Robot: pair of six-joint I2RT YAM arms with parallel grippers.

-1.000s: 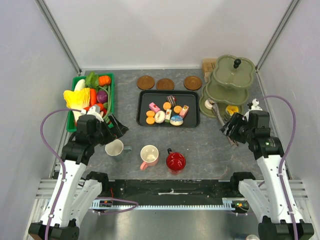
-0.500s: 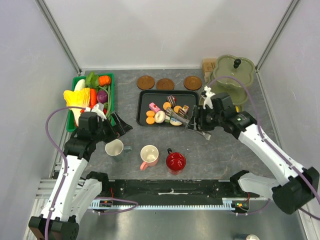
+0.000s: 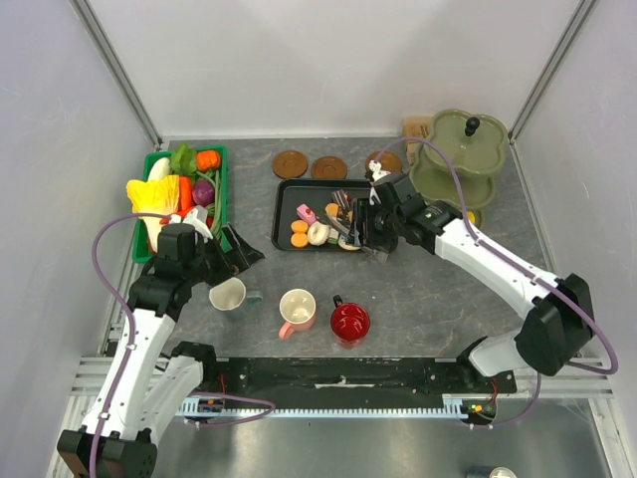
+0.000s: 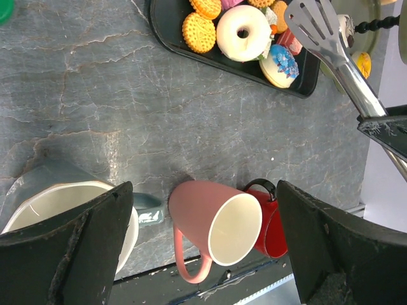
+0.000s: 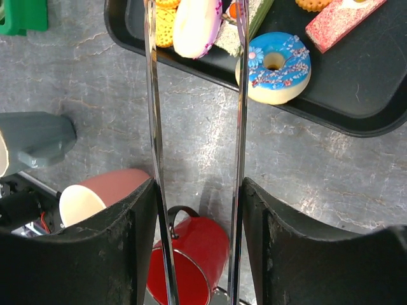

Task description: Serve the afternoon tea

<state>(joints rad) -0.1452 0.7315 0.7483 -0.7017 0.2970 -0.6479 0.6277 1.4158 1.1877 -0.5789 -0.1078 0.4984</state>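
Grey stone-look table [image 3: 448,299], white walls round it. My right gripper [image 3: 376,235] is pinched on the tongs [image 3: 348,225], whose long axis runs leftward from it over the black tray [image 3: 282,214] of cakes [image 3: 318,232] at mid-table (their slotted tip shows plainly only from my left wrist). My left gripper [image 3: 237,249] hangs spread by the whitish mug [image 3: 228,296]. The pink mug [image 3: 298,310] and red mug [image 3: 349,322] stand along the near edge, rims up.

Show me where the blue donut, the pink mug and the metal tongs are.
blue donut [image 5: 294,63]: right wrist view, blue icing.
pink mug [image 4: 194,206]: left wrist view, outer wall.
metal tongs [image 4: 310,25]: left wrist view, slotted head.
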